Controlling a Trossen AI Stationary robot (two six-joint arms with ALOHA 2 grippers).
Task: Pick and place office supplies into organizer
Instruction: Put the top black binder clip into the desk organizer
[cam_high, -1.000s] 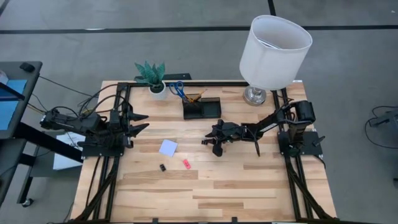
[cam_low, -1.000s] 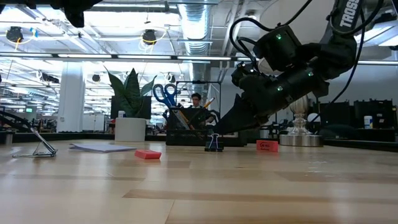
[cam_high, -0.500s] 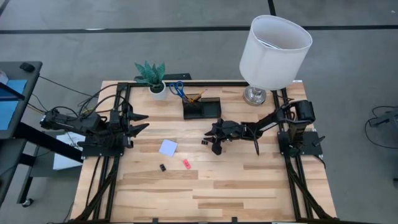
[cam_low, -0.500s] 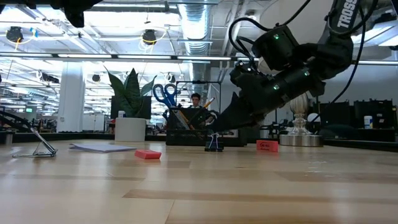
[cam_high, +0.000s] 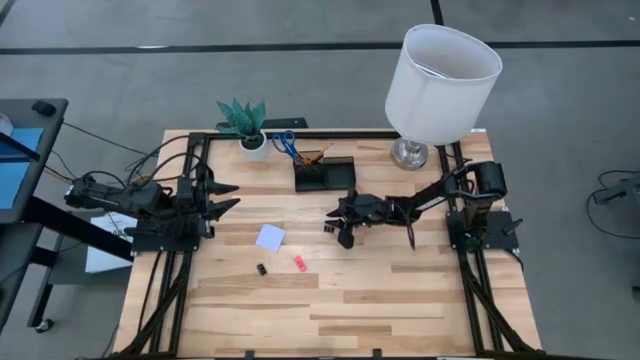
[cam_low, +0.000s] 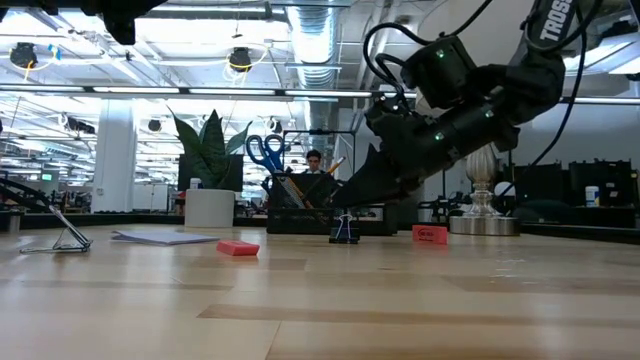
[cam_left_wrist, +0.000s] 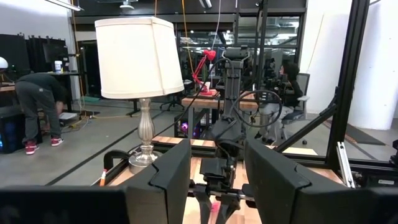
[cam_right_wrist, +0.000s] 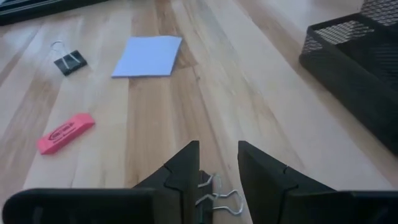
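We see a wooden table (cam_high: 400, 300) from above, with the right gripper (cam_high: 341, 227) reaching toward its middle, just in front of the black mesh organizer (cam_high: 324, 175). In the right wrist view, its two dark fingers (cam_right_wrist: 184, 168) are either side of the wire handles of a small binder clip (cam_right_wrist: 214, 194); the jaws are not yet closed on that clip, which still stands on the wood.

The organizer's cup section already holds blue-handled scissors (cam_high: 283, 140) and orange pens (cam_high: 315, 155). Still loose on the table are a lavender note pad (cam_high: 270, 237), a second black binder clip (cam_high: 261, 269) and a pink eraser (cam_high: 299, 263), all well apart from the organizer.

The left gripper (cam_high: 228, 196) waits at the left side of the table with its fingers parted and nothing between them.

We judge the main risk to be the hold itself. The clip would be caught only by its thin wire loops at the fingertips, so it could swing or slip free on the way. The organizer's low tray is narrow, and a drop from the side could bounce off the mesh rim onto the table. A low carry could also knock the organizer's near wall.
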